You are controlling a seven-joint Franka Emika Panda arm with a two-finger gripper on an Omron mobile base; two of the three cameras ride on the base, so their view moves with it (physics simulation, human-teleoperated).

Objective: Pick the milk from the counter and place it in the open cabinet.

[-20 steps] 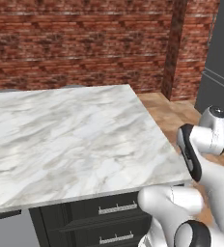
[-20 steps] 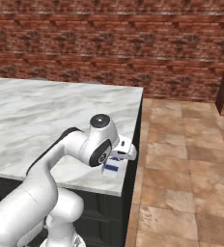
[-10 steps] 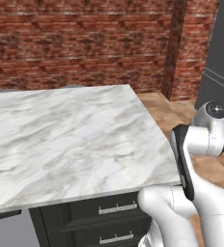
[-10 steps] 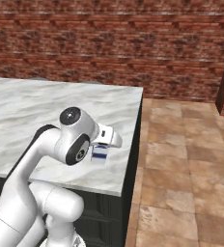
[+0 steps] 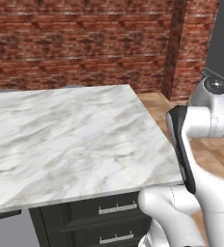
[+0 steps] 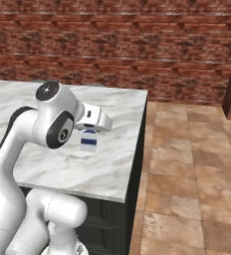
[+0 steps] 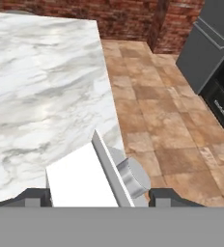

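Above the near right part of the counter [image 6: 107,159], the gripper [image 6: 89,133] holds the milk [image 6: 88,141], a small white carton with blue bands, lifted clear of the marble. From the right base camera the carton hangs just below the white hand, over the slab and a little in from its right edge. Seen from the hand camera, the milk [image 7: 87,181] sits between the two dark fingertips [image 7: 34,197], its white side and grey folded top close up, with a round cap on the right; the jaws stand wide apart and are closed against the carton's sides. Beneath it the counter [image 7: 41,87] spreads away to the left and far side, white with grey veins. To the right of the slab lies a brown tiled floor [image 7: 157,116], and farther right stands a grey appliance [image 7: 205,43] with a black panel just beside it. A red brick wall [image 6: 137,45] runs along the far side of the room. Under the counter [image 5: 61,144], in the left base camera, dark drawers [image 5: 109,212] carry silver bar handles [image 5: 117,208].
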